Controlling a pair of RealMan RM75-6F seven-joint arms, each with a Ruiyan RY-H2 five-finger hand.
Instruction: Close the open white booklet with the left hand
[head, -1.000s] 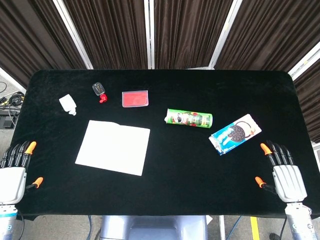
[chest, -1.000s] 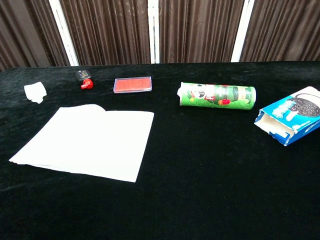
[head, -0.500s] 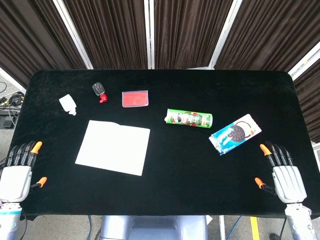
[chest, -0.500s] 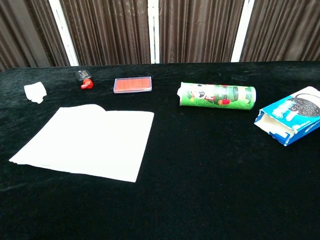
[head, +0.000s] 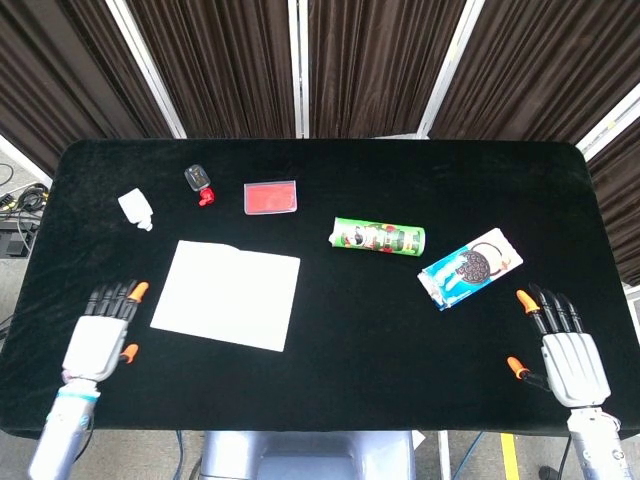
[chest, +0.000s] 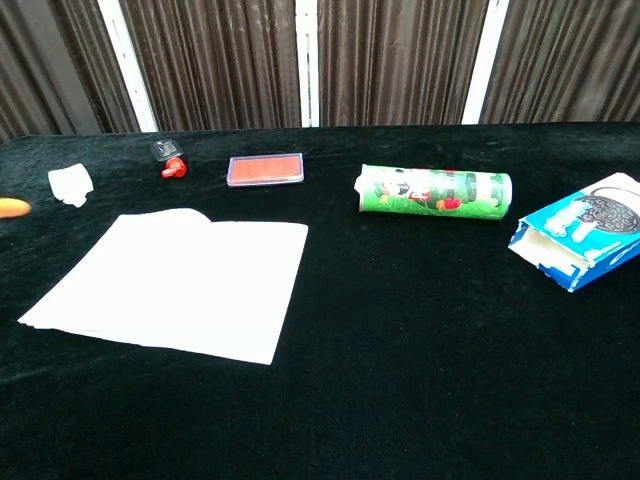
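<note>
The black table (head: 330, 330) fills most of the head view, with dark curtains (head: 370, 60) hanging behind its far edge.

The white booklet (head: 228, 295) is the largest thing on it, lying flat on the left half of the table. In the chest view it shows as a pale sheet (chest: 175, 282) with a slight lift along its far edge. The left hand (head: 103, 335) hovers over the table's front left part, just beside the booklet's left edge and not touching it. Its fingers are stretched out and slightly apart, holding nothing, and the orange tips point toward the far side. In the chest view only one orange fingertip (chest: 12, 208) shows at the left border.

The right hand (head: 566, 350) sits at the front right corner, well apart from the booklet, fingers likewise spread and empty.

Right of the booklet lies a green cylindrical can (head: 378, 238) on its side, and beyond that a blue cookie box (head: 470, 267) (open at its near end in the chest view).

Behind the booklet, toward the far edge, sit a flat red case (head: 270, 197), a small white bottle (head: 136, 209) off to the left, and a tiny clear bottle with a red cap (head: 200, 184) between them.
</note>
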